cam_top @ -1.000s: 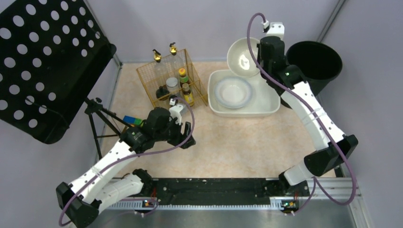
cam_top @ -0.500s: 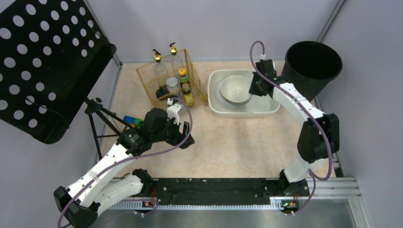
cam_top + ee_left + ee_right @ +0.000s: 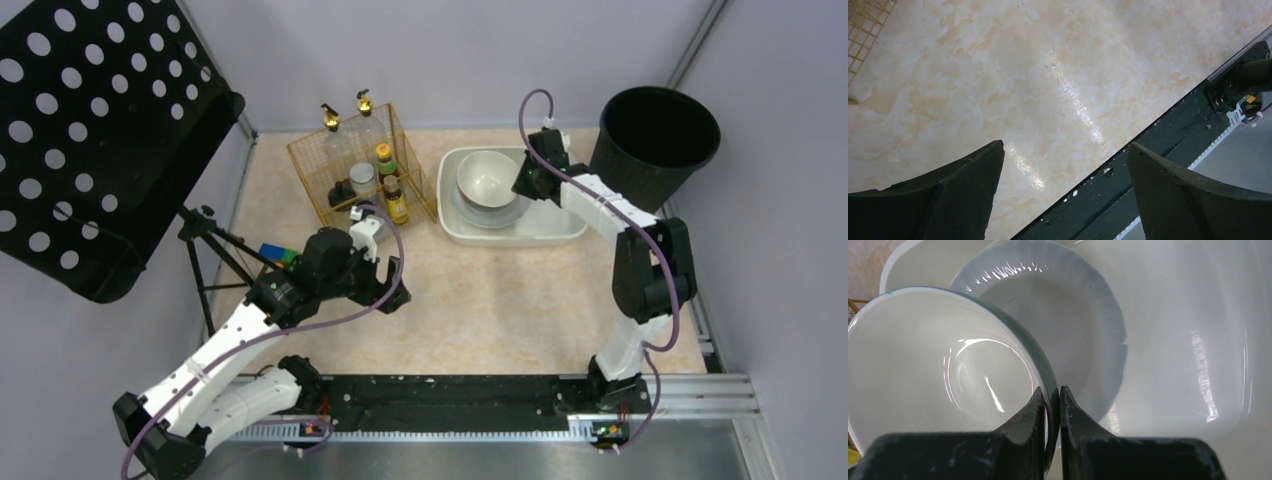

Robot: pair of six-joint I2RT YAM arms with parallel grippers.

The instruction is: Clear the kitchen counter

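Right jaws are gripping the rim of the white bowl (image 3: 938,375) inside the tub (image 3: 560,232) at the far edge of the tabletop (image 3: 500,300); the bowl is probably glazed, slippery and fragile. Left jaws are standing open, empty.

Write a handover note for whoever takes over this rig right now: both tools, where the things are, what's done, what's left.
Left tool: open, empty, hovering over a bare stretch of the kitchen counter.
Right tool: shut on the rim of the white bowl, which tilts over the ribbed dish inside the white tub. I cannot tell whether the bowl rests on the dish.
Done: the dish is in the tub; the bowl is over it, not yet released.
Left: let go of the bowl. A small blue and green item lies on the counter by the tripod. The wire basket of bottles stands at the back.
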